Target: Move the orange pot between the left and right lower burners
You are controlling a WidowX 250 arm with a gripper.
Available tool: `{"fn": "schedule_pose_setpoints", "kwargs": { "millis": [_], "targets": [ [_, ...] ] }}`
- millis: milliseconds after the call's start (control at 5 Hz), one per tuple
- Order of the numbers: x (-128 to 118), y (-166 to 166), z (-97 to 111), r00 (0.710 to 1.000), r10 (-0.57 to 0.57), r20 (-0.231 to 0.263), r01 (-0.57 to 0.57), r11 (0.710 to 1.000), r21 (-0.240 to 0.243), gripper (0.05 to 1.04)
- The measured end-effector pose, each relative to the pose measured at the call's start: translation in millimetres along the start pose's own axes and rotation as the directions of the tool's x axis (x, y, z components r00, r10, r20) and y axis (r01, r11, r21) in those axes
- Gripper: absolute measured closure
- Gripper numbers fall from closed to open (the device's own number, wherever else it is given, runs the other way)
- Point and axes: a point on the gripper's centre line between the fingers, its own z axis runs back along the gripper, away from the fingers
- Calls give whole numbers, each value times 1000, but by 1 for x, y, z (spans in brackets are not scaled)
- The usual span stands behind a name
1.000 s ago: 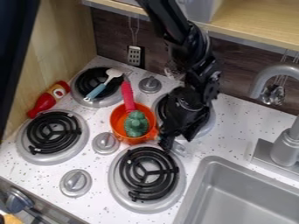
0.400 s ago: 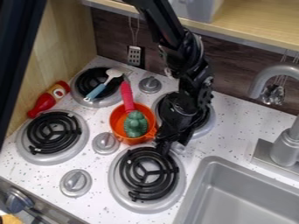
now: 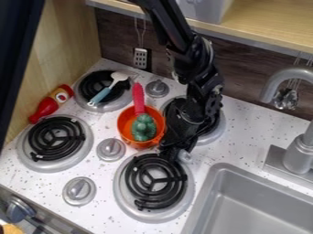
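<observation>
The orange pot [image 3: 125, 124] sits just left of the middle of the frame, above the lower-center burner [image 3: 188, 186] — a green toy [image 3: 144, 128] lies inside, and a pink-red handle [image 3: 138, 97] rises at its upper rim. The black gripper [image 3: 174, 150] hangs down at the pot's lower right; I cannot tell whether its jaws are spread, pressed together or pinching the pot. A gray knob [image 3: 111, 149] stands at the pot's lower left, with the left burner [image 3: 86, 142] beyond it. A red bottle [image 3: 45, 109] lies at upper left — near the blue-handled utensil [image 3: 100, 95] on the upper-left burner [image 3: 83, 99].
</observation>
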Motion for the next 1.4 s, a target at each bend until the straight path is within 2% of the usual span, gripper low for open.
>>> {"fn": "schedule_pose_setpoints", "kwargs": {
  "millis": [200,400,600,800,1200,1400],
  "targets": [
    [-1,1,3,997,-38,60,41,998,-46,651],
    [0,5,5,996,-26,82,31,998,-59,655],
    [2,14,12,995,8,97,-5,1000,-25,690],
    [0,29,19,995,45,87,-46,999,10,702],
    [-7,54,41,987,75,141,-83,995,52,702],
    [-10,73,42,980,113,165,-129,988,90,702]
  ]
}}
